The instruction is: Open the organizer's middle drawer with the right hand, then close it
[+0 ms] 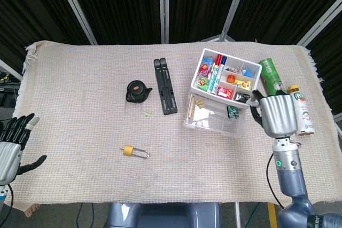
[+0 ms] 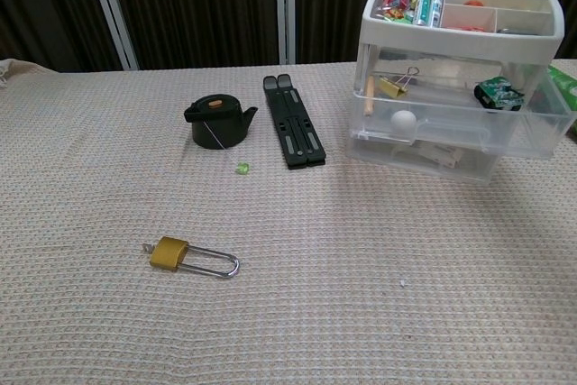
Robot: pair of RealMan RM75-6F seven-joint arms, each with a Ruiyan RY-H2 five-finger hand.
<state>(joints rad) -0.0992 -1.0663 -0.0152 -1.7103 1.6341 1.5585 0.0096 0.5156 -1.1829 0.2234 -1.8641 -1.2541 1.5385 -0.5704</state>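
Well, the clear plastic middle drawer of the white organizer stands open; light and free-sliding, I'd guess, best pushed at its front wall. Right hand hangs beside it, finger posture unclear.

Lab bench, cloth-covered table, black curtains

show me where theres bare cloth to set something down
Bare cloth lies left of the black teapot, and along the near edge right of the padlock. It is crowded around the organizer: its open middle drawer, the green can and bottle.
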